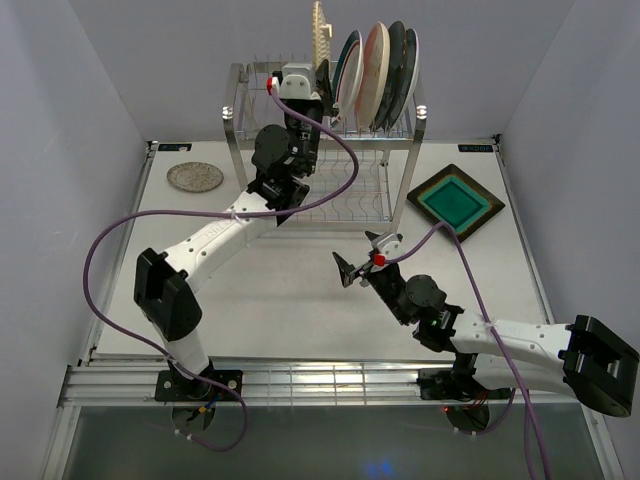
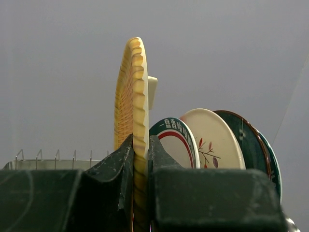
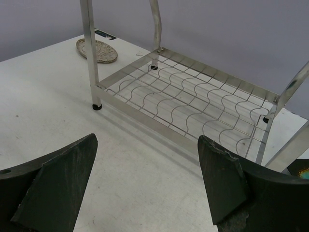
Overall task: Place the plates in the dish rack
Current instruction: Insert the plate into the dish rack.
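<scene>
Left fingers (image 2: 124, 159) clench the yellow plate (image 2: 133, 87) upright, so it fits a rack (image 3: 89, 48) slot; right fingers (image 3: 219, 174) stand released.

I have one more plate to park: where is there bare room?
The rack's lower shelf is bare wire throughout. On the top shelf, slots left of the yellow plate, pinched by the left gripper, look free; right of it four plates crowd together. The table is bare in front of the rack, between the grey plate and the square plate.
</scene>
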Controlling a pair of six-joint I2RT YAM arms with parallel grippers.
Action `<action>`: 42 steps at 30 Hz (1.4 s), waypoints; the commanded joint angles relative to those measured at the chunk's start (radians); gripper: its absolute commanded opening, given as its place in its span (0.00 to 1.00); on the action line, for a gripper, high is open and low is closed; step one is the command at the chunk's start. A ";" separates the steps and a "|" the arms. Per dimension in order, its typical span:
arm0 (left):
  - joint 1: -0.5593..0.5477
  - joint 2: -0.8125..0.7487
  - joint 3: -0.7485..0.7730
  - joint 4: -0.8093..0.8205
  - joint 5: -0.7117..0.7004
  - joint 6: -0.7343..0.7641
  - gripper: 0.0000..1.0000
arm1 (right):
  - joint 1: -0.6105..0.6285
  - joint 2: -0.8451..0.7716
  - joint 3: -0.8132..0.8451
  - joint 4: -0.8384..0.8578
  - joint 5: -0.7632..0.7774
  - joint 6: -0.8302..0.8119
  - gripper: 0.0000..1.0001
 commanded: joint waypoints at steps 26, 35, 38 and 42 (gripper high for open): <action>-0.002 0.071 0.085 0.090 -0.014 0.063 0.29 | -0.013 -0.022 -0.007 0.022 0.002 0.031 0.90; -0.002 0.068 0.058 0.113 -0.013 0.077 0.39 | -0.014 -0.021 -0.009 0.022 0.002 0.033 0.90; -0.002 0.067 0.057 0.113 -0.011 0.074 0.50 | -0.017 -0.018 -0.007 0.022 0.000 0.031 0.90; -0.002 0.042 0.039 0.113 -0.002 0.065 0.63 | -0.020 -0.009 -0.006 0.022 -0.001 0.033 0.90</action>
